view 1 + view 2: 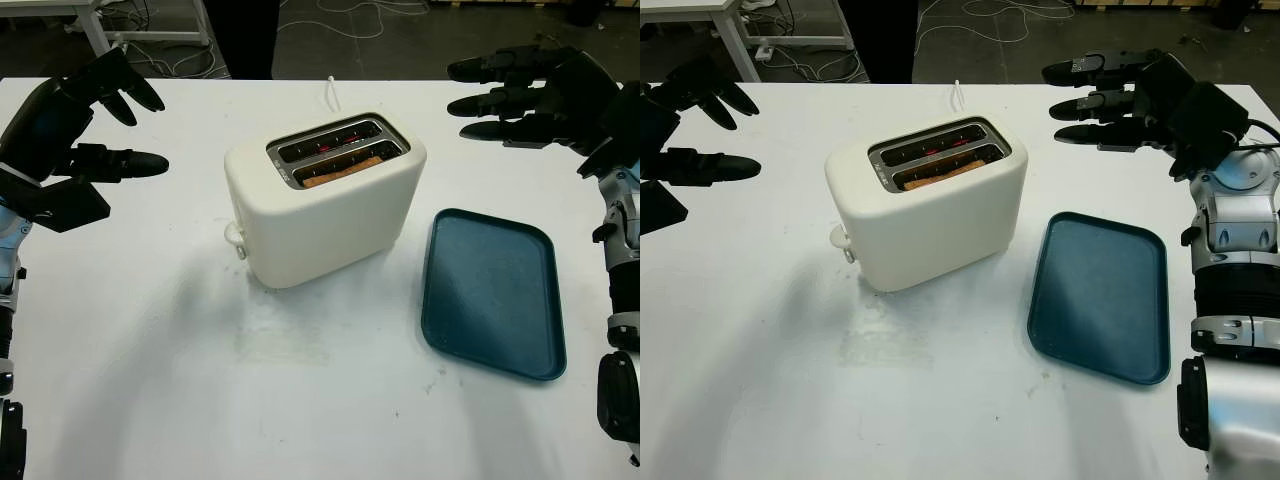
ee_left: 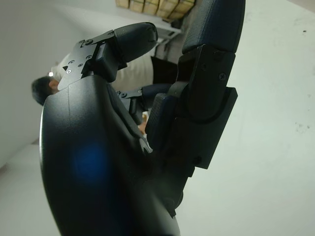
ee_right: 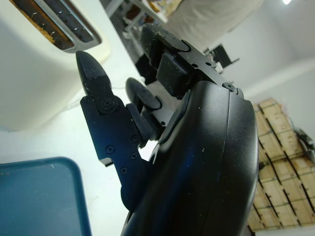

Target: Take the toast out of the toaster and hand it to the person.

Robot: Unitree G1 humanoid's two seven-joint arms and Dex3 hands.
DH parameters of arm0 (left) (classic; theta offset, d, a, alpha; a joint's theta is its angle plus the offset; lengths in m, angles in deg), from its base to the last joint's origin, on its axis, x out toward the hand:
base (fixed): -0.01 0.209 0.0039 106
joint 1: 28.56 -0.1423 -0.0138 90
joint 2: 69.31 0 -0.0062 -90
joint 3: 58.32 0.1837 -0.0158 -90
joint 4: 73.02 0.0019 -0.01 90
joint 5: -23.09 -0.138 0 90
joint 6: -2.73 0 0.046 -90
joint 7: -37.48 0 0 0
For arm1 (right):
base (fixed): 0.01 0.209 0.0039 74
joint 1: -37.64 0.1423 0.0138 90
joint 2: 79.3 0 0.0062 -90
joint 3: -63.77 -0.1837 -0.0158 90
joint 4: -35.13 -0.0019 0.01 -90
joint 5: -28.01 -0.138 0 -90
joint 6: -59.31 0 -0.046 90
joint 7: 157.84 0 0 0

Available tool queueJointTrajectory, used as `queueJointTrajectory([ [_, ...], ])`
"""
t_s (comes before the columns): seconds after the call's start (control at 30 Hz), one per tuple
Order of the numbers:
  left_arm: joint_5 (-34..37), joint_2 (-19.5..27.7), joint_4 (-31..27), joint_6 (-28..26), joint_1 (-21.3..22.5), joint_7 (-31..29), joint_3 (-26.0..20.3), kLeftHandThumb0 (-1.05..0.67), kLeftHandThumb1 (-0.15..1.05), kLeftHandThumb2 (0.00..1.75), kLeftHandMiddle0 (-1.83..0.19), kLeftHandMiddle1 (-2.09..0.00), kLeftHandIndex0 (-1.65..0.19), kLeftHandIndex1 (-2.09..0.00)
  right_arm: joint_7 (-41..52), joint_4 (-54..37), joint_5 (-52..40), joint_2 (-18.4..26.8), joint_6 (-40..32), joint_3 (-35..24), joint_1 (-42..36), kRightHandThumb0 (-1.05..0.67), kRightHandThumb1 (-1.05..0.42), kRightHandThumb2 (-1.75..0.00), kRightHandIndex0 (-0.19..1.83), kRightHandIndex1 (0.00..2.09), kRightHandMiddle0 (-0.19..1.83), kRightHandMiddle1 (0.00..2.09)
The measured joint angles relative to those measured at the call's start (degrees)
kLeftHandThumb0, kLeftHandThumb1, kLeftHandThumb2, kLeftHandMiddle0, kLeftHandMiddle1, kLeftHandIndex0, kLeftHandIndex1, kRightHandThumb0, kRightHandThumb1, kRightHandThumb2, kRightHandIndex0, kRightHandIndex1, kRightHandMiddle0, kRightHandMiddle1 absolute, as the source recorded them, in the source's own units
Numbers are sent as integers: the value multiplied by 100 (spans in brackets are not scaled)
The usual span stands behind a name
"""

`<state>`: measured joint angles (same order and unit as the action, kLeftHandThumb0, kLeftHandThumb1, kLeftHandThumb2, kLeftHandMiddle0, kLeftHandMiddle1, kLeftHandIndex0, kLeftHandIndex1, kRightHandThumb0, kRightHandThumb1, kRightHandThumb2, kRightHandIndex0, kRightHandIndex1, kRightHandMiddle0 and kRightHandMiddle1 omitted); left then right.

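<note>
Task not begun. Toast (image 1: 341, 171) sits in near slot of toaster (image 1: 320, 200), mid desk (image 1: 150, 350). Left hand (image 1: 85, 120) & right hand (image 1: 530, 100) both open, holding nothing, well apart from toaster (tray (image 1: 490, 290) beside it). Grab + handover all left.

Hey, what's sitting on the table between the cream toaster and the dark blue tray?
Nothing: in the left eye view, only a bare strip of white table separates the cream plastic toaster from the dark blue rectangular tray.
</note>
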<state>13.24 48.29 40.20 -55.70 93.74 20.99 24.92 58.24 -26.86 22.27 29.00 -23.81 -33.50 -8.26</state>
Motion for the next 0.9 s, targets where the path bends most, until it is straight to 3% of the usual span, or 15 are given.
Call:
queueJointTrajectory([
  [0.9, 0, 0, -1, 17, 0, 33, 0, -95, 92, 17, -28, -163, -16, -150, 23, 88, -6, 0, -5, 0, 0, -33, -72, 0, 86, 3, 79, 0],
])
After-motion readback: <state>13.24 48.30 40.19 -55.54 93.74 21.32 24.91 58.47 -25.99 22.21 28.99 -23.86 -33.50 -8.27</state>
